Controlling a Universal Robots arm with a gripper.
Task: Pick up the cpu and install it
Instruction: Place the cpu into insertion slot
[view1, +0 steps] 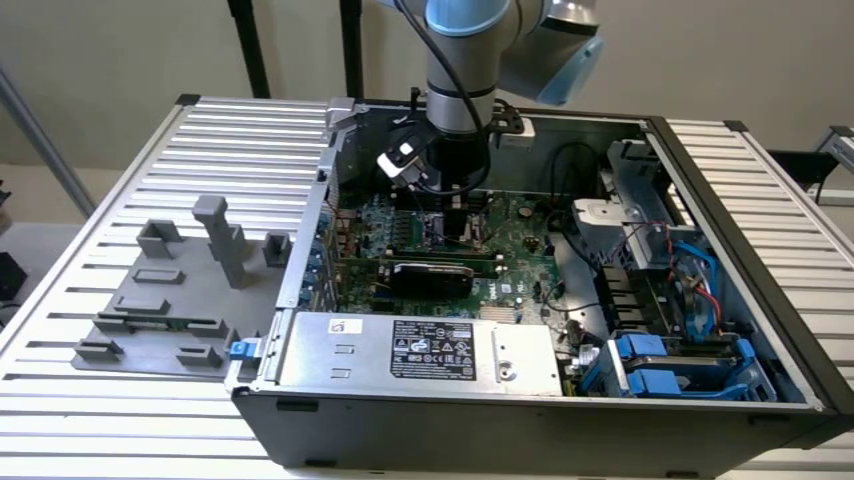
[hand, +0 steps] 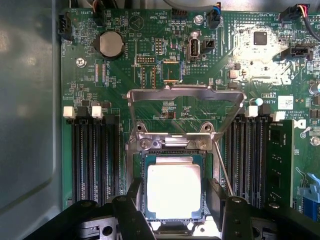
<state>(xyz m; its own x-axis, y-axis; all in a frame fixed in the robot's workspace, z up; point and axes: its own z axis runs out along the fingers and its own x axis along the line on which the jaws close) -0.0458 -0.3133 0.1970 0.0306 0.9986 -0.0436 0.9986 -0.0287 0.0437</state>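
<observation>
The cpu (hand: 173, 189) lies flat in the socket (hand: 136, 161) on the board (hand: 120, 82), inside the open case (view1: 747, 250) on the tabletop (view1: 80, 400). The load plate (hand: 185, 93) stands raised beyond it. The tool (hand: 175, 194) hangs straight above the chip, fingers (hand: 134, 192) spread, one on each side and gripping it by its edges.
</observation>
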